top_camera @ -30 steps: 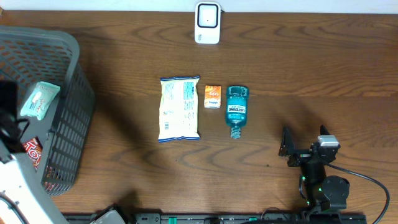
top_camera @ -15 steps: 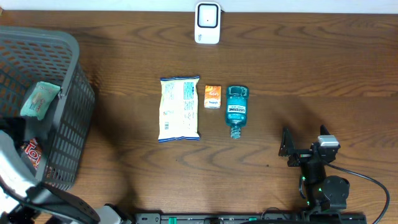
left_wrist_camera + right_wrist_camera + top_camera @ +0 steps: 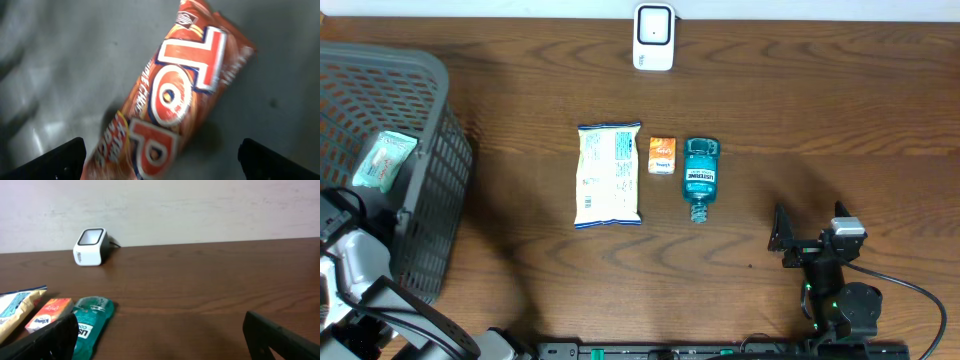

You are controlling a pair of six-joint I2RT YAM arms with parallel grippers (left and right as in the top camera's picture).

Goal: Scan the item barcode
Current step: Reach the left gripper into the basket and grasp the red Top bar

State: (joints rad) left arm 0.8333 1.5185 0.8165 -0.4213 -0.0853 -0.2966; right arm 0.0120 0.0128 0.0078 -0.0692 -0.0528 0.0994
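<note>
Inside the basket (image 3: 432,190), a red snack (image 3: 175,95) lies under the left hand (image 3: 165,161).

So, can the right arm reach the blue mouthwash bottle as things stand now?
Probably yes. The right end effector is open, and only bare table lies between it and the mouthwash bottle. The orange box sits on the bottle's far side, so it should not block the way.
</note>
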